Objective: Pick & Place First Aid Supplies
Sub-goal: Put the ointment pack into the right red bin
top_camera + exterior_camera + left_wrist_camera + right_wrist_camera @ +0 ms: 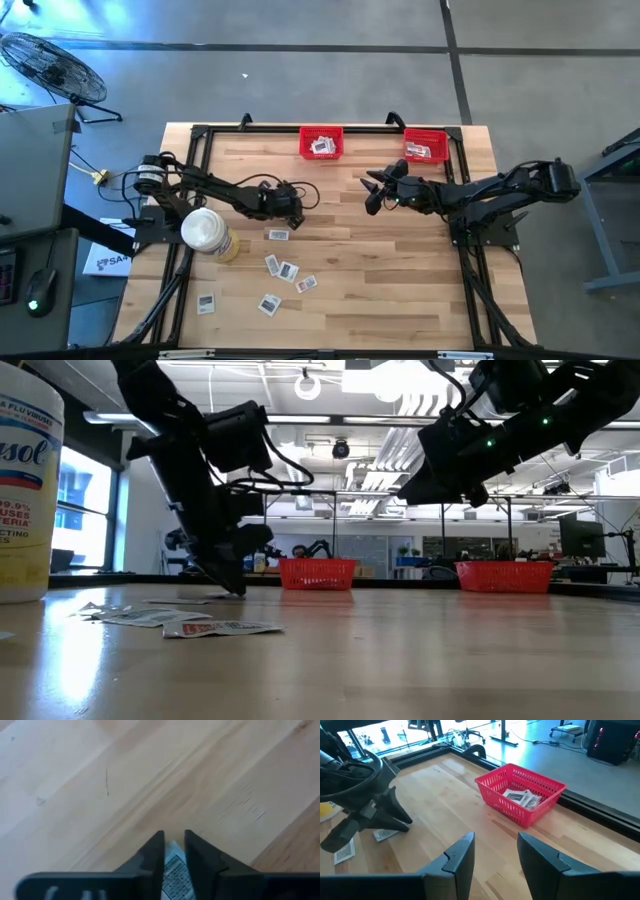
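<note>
Several small white packets with dark printed centres (287, 271) lie flat on the wooden table, near its front left; the low view shows them too (215, 627). My left gripper (296, 207) points down at the table just behind them and is closing on one packet (176, 870). My right gripper (372, 192) hovers open above the table's middle, right of the left gripper, touching nothing; its fingers (462, 855) face a red bin (520, 795) that holds packets. My left gripper is closing its two fingers over a white packet (175, 851), coming from above and pointing down. The packet lies flat, seen through the narrow gap. The fingers hide its lower part.
Two red bins with packets inside stand at the far edge (321, 142) (426, 146). A large white cylinder with a yellowish base (207, 232) stands left of the loose packets. A black frame (200, 135) runs around the table.
</note>
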### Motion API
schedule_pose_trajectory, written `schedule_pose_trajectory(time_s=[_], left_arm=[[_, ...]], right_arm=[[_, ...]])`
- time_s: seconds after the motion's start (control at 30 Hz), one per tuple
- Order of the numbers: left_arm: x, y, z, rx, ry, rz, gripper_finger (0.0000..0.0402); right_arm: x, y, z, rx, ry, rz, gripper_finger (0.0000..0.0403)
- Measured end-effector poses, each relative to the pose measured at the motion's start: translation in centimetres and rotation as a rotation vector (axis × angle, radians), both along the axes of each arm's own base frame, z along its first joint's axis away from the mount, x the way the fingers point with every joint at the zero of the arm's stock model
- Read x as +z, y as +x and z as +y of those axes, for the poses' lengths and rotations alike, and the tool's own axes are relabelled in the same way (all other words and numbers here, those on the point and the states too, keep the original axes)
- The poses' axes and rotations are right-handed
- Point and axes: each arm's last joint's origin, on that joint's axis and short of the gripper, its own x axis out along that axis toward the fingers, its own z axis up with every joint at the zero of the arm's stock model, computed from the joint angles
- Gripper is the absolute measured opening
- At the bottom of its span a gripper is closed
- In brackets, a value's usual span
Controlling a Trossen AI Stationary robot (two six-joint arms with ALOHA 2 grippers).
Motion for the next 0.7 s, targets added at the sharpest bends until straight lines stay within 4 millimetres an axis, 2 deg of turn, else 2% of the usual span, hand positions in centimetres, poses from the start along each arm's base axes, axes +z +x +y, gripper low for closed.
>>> schedule_pose_trajectory(time_s=[0.1, 0.17, 0.33, 0.47, 0.57, 0.7], left_arm=[[0.0, -0.1, 0.0, 0.009, -0.001, 0.005, 0.0023], [-0.1, -0.1, 0.0, 0.010, 0.000, 0.008, 0.0006], [0.3, -0.2, 0.1, -0.013, 0.008, 0.004, 0.0003], [1.6, -0.3, 0.1, -0.059, 0.018, 0.010, 0.0001], [3.2, 0.0, 0.0, -0.082, 0.021, -0.059, 0.0001], [4.0, -0.3, -0.2, -0.099, -0.005, -0.077, 0.0001]], right_arm=[[0.0, 0.0, 0.0, 0.000, 0.000, -0.004, 0.0142], [0.0, 0.0, 0.0, 0.004, 0.001, -0.006, 0.0142], [0.0, 0.0, 0.0, 0.015, 0.008, -0.008, 0.0142], [0.0, 0.1, 0.0, 0.016, 0.015, -0.012, 0.0142], [0.0, 0.1, 0.1, 0.021, 0.028, -0.016, 0.0142], [0.0, 0.1, 0.1, 0.030, 0.032, -0.012, 0.0142]])
